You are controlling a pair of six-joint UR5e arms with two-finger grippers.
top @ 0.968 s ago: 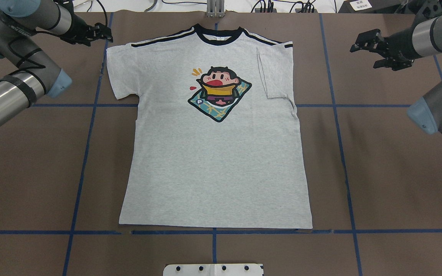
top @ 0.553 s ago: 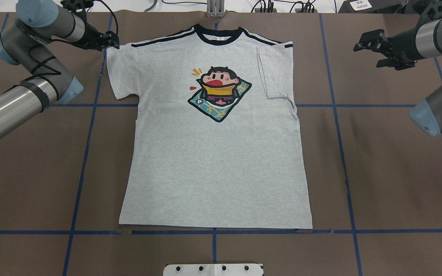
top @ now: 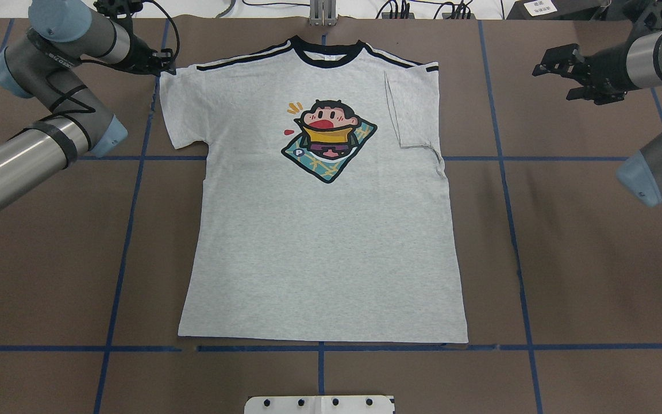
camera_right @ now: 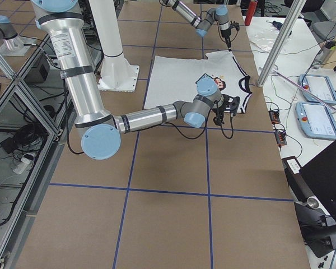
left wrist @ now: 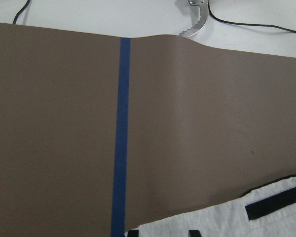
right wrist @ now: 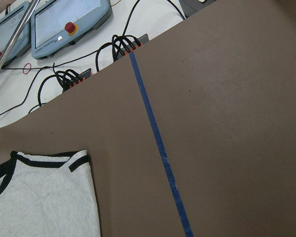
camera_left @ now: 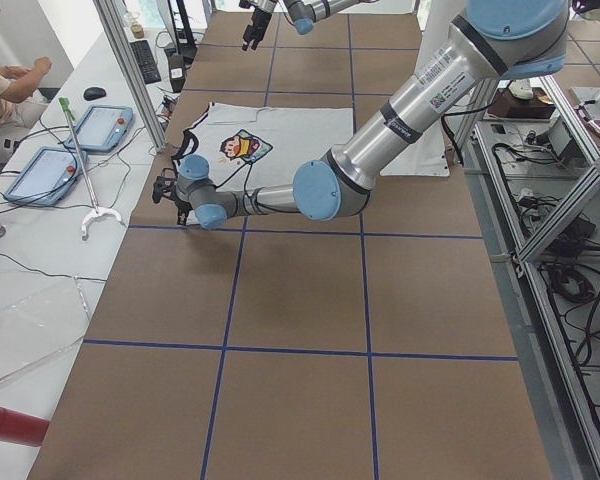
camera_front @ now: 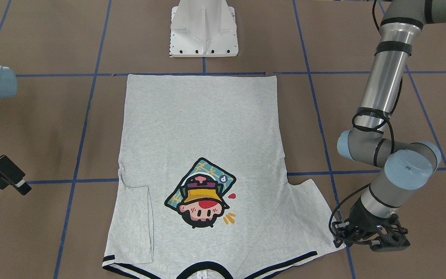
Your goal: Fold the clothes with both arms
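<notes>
The grey T-shirt (top: 319,241) lies flat, print (top: 329,140) up, collar at the far edge. Its sleeve on the robot's right (top: 414,109) is folded in over the body. The other sleeve (top: 184,106) is spread out. My left gripper (top: 164,62) is low at that sleeve's far shoulder corner and is closing; it also shows in the front-facing view (camera_front: 339,236). The left wrist view shows mostly the brown table, with the striped shirt edge (left wrist: 227,222) at the bottom. My right gripper (top: 543,69) is open and empty, above the table well to the right of the shirt.
The white pedestal base (top: 319,404) stands at the near edge. Blue tape lines (top: 130,230) cross the brown table. Cables and teach pendants (right wrist: 69,17) lie beyond the far edge. An operator (camera_left: 0,80) sits there.
My left gripper has moved right and down to the spread sleeve's far corner. My right gripper has drifted slightly further right. The shirt has not moved.
</notes>
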